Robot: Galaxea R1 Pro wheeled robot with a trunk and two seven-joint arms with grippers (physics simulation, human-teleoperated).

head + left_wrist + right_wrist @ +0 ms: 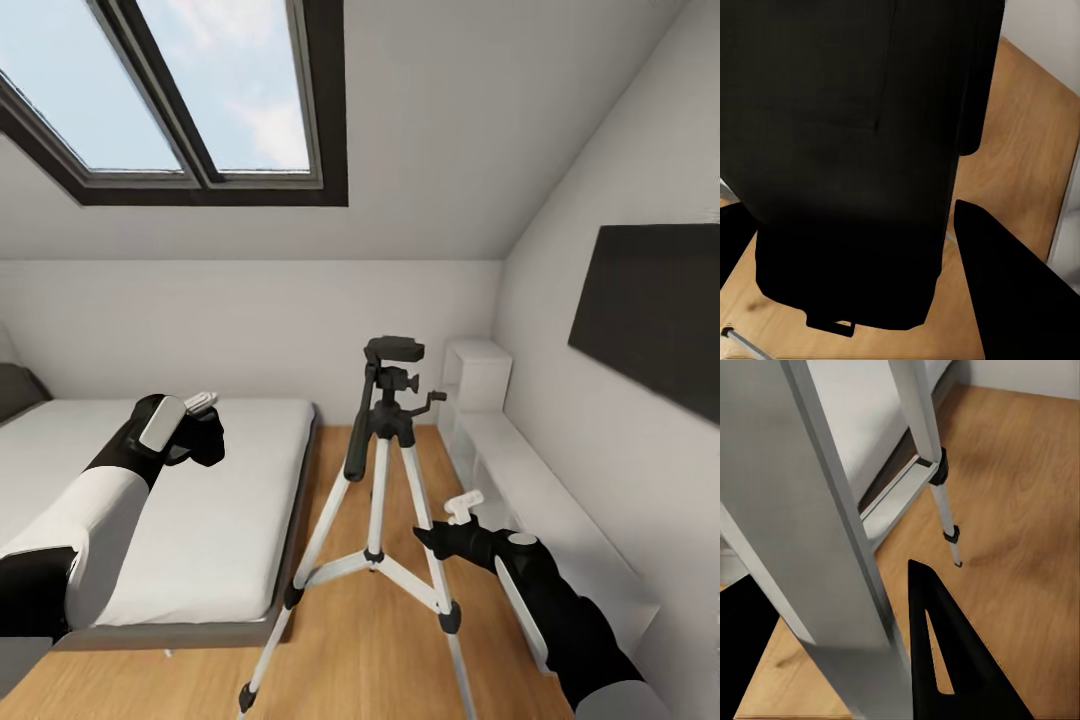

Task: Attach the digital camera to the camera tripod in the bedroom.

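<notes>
Bedroom | camera tripod on floor | digital camera in left tool

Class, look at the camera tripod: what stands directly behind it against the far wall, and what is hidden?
Behind the camera tripod a low white shelf unit stands in the corner beside the wood floor. The tripod's head and legs cover part of the floor and wall base behind them.

The head view faces the camera tripod from mid-room, while the right wrist view looks close along its leg.
</notes>
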